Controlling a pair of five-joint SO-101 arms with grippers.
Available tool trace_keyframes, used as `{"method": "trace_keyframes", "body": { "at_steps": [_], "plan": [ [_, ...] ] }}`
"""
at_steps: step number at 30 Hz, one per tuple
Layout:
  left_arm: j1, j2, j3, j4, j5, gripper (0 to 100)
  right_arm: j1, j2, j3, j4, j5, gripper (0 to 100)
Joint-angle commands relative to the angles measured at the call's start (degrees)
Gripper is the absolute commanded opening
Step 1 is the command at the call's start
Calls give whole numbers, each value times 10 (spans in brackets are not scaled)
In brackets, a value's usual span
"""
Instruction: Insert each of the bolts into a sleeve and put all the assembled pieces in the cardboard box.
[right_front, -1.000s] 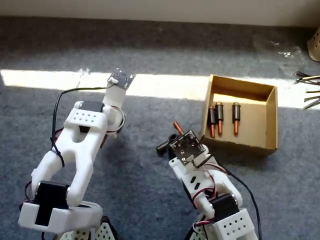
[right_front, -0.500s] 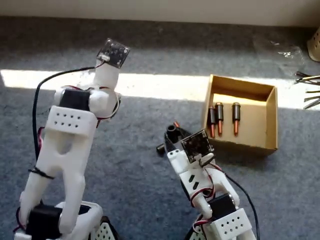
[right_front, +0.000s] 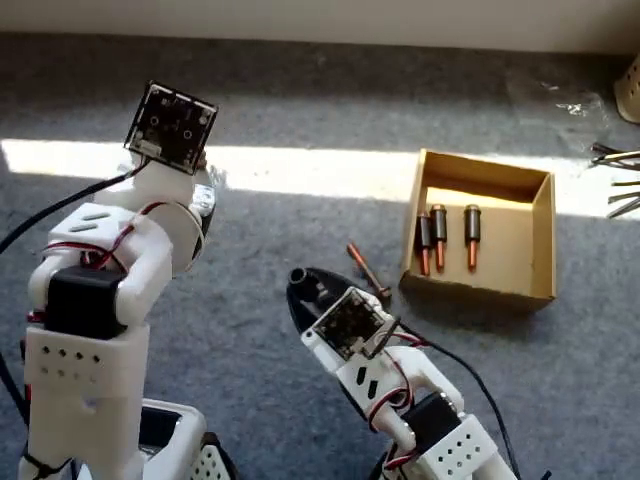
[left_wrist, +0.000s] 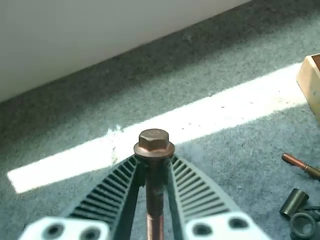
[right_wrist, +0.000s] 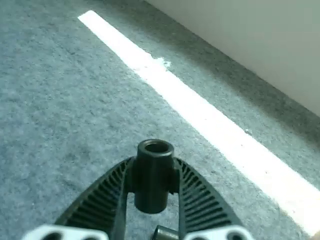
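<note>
Resting in the cardboard box (right_front: 541, 240) at the high view's right were three assembled pieces (right_front: 439, 237). The left jaws clamped a bolt (left_wrist: 154, 145) and the right jaws a sleeve (right_wrist: 154, 172), not yet joined. A loose bolt (right_front: 367, 269) lay on the carpet (right_front: 250, 330) just left of the box, so two assemblies seemingly remained.

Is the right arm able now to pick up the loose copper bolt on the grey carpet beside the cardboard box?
Probably not: the right gripper is shut on a dark cylindrical sleeve, although the loose copper bolt lies uncovered nearby.
</note>
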Motion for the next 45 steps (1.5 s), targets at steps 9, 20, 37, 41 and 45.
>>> {"method": "trace_keyframes", "body": {
  "at_steps": [9,20,37,41,45],
  "plan": [
    [58,-145,-33,-42,105,5,-9,-6,26,-107,-89,4],
    [62,-149,-19,-46,107,5,-8,-8,27,-112,-96,4],
    [64,-315,230,-238,109,5,22,-102,50,-80,-144,4],
    [64,-320,237,-248,156,5,22,-102,51,-80,-168,4],
    [64,-320,267,-283,217,5,22,-102,51,-80,-168,4]
  ]
}}
